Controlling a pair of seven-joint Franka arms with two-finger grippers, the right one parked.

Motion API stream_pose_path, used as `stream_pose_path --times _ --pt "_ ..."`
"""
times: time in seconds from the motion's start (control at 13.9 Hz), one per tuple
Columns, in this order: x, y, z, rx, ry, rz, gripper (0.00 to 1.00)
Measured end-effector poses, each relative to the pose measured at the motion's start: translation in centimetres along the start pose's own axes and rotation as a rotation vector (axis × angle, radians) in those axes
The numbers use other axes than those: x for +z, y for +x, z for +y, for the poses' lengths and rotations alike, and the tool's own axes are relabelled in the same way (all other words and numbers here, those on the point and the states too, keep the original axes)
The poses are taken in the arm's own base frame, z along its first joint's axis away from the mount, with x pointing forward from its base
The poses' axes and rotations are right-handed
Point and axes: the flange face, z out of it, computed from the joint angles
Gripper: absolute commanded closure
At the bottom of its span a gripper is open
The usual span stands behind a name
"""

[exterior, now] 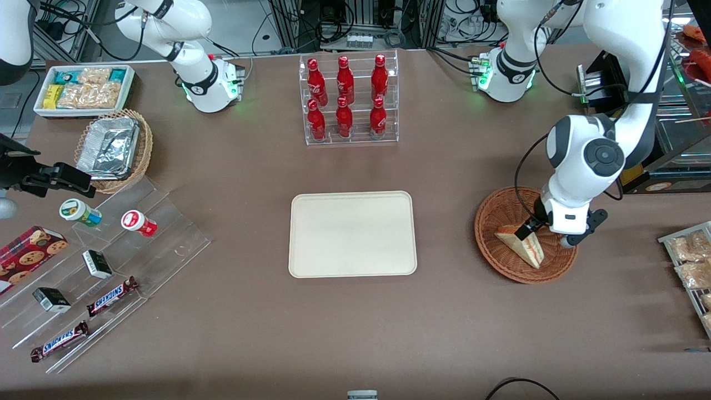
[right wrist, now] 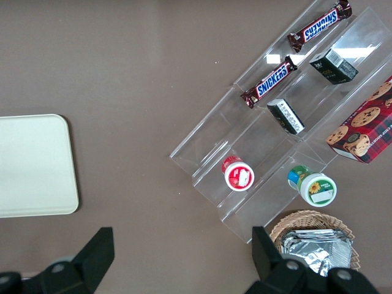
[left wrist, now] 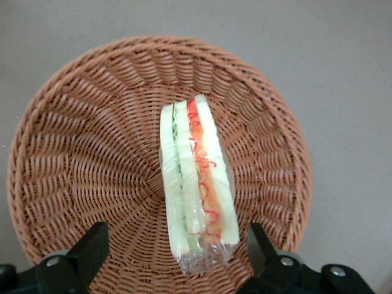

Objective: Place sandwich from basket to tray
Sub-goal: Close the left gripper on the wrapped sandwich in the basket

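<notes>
The sandwich (exterior: pixel 523 245), a clear-wrapped wedge with red and green filling, lies in the reddish-brown wicker basket (exterior: pixel 491 222) toward the working arm's end of the table. My left gripper (exterior: pixel 537 230) hangs just above the basket, over the sandwich. In the left wrist view the sandwich (left wrist: pixel 195 184) lies on edge in the basket (left wrist: pixel 86 153), and the gripper (left wrist: pixel 177 251) is open, with one black finger on each side of the sandwich's wrapped end and not touching it. The cream tray (exterior: pixel 353 234) lies bare at the table's middle; it also shows in the right wrist view (right wrist: pixel 30 165).
A clear rack of red bottles (exterior: pixel 349 100) stands farther from the camera than the tray. A clear stepped display (exterior: pixel 100 261) with snacks, a tan basket with foil container (exterior: pixel 114 147) and a white bin (exterior: pixel 83 89) lie toward the parked arm's end. A tray of packets (exterior: pixel 691 266) sits beside the basket.
</notes>
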Motion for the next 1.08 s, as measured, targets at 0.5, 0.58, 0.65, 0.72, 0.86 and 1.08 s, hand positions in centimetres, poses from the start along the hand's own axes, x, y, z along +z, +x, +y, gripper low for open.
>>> stream_pose_path --times 0.5,0.58,0.65,0.72,0.86,1.08 --pt "3.5 0.1 0.3 -0.028 -0.013 0.010 0.93" --pt "3.7 0.1 0.3 -0.033 -0.013 0.010 1.00" --pt "3.7 0.1 0.4 -0.035 -0.014 0.011 1.00" --pt "3.6 0.2 0.4 -0.035 -0.015 0.012 1.00" --pt "3.2 0.5 0.7 -0.036 -0.023 0.020 1.00" --pt "1.8 0.8 1.3 -0.016 -0.013 0.020 1.00"
